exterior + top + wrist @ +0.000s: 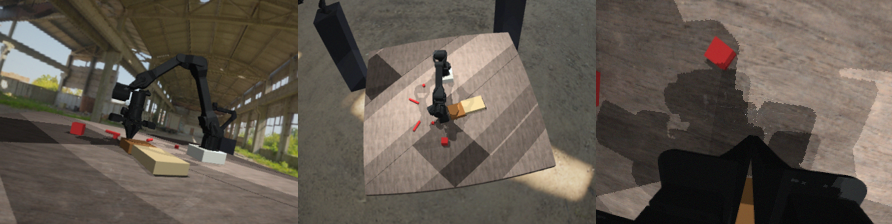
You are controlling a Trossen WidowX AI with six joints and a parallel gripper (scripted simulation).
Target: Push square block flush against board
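The closed, empty gripper (444, 119) (130, 136) (752, 139) is down by the orange-brown square block (456, 111) (127, 146) (745, 213), which sits against the end of the pale yellow board (473, 104) (160, 158). This looks like final edge alignment; next, nudge if needed, then withdraw. From here I can't tell whether the fingertips touch, or whether edges match exactly.

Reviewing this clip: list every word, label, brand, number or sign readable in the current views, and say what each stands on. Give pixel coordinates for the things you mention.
No text can be read in any view.
Faint pale marks on the black gripper (444, 120) (130, 137) (753, 137) in the wrist view: too small and blurred to tell whether they are lettering.
Orange-brown block (456, 111) (127, 146) (745, 214), pale yellow board (473, 104) (171, 168) and red cube (444, 141) (78, 128): no lettering seen.
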